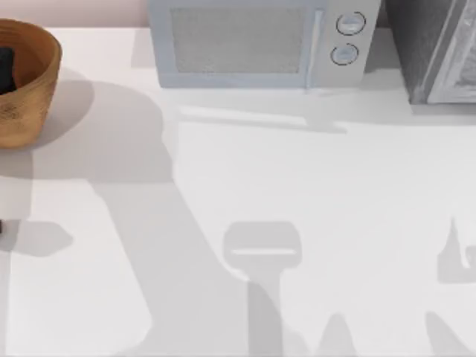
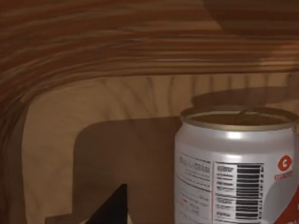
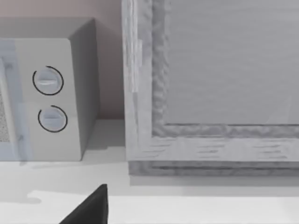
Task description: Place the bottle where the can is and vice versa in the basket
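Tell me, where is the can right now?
The can stands upright inside the basket, close to its wooden wall, as the left wrist view shows. The basket sits at the table's far left corner in the top view, left of the microwave.

The round golden-brown wooden basket (image 1: 26, 85) sits at the table's (image 1: 297, 223) far left corner, well to the left of the pale grey microwave (image 1: 256, 41) at the back edge. A grey framed cabinet (image 1: 439, 48) stands just right of the microwave. Inside the basket, the white red-marked can (image 2: 236, 168) stands upright near its wall.
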Available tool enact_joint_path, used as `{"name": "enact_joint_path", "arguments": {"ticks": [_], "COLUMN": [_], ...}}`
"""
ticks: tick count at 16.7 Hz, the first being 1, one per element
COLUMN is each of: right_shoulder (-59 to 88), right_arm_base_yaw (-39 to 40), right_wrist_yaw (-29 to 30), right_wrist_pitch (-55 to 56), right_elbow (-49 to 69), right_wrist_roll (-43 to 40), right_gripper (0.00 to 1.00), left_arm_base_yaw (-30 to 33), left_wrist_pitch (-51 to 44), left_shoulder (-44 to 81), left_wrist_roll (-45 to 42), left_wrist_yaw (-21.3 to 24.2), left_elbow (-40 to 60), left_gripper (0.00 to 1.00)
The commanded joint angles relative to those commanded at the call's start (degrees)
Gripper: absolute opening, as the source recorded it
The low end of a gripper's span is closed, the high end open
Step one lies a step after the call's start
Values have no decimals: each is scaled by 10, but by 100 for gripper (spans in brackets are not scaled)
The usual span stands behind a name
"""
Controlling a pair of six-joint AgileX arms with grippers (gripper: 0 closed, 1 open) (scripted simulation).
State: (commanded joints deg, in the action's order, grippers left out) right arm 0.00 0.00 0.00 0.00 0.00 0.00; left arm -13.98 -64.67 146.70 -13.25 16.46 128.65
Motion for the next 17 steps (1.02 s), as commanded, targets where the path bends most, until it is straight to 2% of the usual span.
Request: {"name": "enact_joint_path", "arguments": {"ticks": [13,17], "right_shoulder": [0,0], "right_arm_base_yaw": [0,0], "right_wrist_yaw": [0,0], "right_wrist_pitch": [0,0], "right_elbow": [0,0], "right_wrist_roll": [0,0], "right_gripper": [100,100], "left_arm_base_yaw": [0,0], "left_wrist_pitch": [0,0], "left_shoulder": [0,0], "left_wrist_roll": [0,0], "left_wrist_yaw": [0,0], "left_elbow": [0,0], "left_gripper": [2,0]}}
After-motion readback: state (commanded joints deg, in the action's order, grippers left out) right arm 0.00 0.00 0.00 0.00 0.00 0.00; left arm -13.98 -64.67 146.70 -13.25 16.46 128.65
